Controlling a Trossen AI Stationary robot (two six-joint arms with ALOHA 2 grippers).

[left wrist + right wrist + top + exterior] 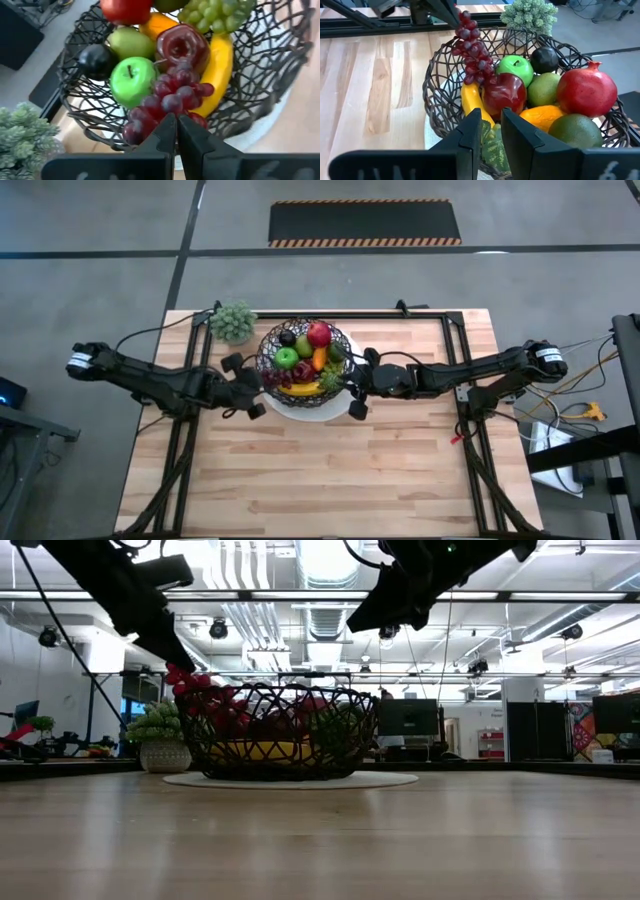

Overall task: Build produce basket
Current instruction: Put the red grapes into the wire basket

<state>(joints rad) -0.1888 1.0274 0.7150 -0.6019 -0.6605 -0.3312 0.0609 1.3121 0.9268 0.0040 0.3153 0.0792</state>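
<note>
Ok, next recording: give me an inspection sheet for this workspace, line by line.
Surface: light wood table, bare in front.
Job's things: wire basket on a white plate, holding apples, banana, pomegranate, other fruit.
Grapes: held by the left pincer, draped over the basket rim.
Clutter: potted leafy cluster.
Right pincer: nearly shut over green grapes; grip unclear.
Cables: along both arms, bundle off the right edge.
Surroundings: open workshop, striped floor mat.

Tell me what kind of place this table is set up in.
Probably a lab or workshop in an open-plan office: exposed ceiling ducts, monitors on desks behind the table, and a hazard-striped floor mat on grey concrete.
</note>
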